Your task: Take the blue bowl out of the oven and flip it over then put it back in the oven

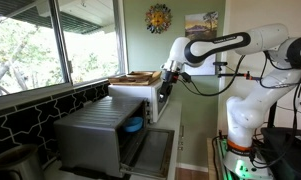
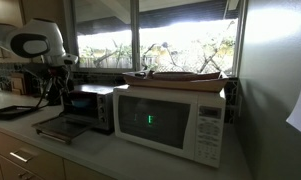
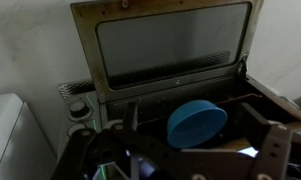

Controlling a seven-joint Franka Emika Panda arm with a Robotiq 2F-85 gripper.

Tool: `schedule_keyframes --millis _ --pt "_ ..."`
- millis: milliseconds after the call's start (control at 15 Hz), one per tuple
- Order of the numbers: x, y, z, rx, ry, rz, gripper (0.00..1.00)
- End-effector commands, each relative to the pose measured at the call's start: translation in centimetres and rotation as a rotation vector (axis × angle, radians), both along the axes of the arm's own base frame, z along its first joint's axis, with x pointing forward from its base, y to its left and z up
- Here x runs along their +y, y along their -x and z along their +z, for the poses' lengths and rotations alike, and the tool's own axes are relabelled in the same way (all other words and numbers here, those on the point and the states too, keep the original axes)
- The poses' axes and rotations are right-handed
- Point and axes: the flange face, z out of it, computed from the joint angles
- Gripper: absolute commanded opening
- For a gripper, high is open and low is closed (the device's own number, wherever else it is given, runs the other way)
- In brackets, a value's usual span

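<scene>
The blue bowl (image 1: 135, 125) lies inside the oven (image 1: 95, 135), near its open front. In the wrist view the blue bowl (image 3: 197, 122) is tilted and shows its smooth outer side, in the dark interior of the oven (image 3: 170, 92). The drop-down door (image 3: 175, 45) is open. My gripper (image 3: 200, 155) is open, with a dark finger on each side of the bowl and short of it. In an exterior view my gripper (image 1: 168, 85) hangs above the open door, apart from the bowl. In an exterior view the oven (image 2: 87, 105) shows, and the bowl is visible inside.
A white microwave (image 2: 170, 120) with a wooden tray (image 2: 180, 77) on top stands beside the oven. Large windows (image 1: 50, 40) run behind the counter. The tray (image 1: 135, 77) is well away from my wrist. The open door (image 2: 55, 128) juts over the counter.
</scene>
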Motion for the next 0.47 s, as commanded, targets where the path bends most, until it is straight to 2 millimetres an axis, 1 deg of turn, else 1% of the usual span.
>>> schedule_keyframes --millis 0,133,400 --pt "-0.17 0.36 0.66 -0.019 0.004 0.003 1.0" --pt "-0.22 0.58 1.11 -0.031 0.003 0.003 1.0" --pt "-0.2 0.41 0.85 -0.023 0.004 0.003 1.0"
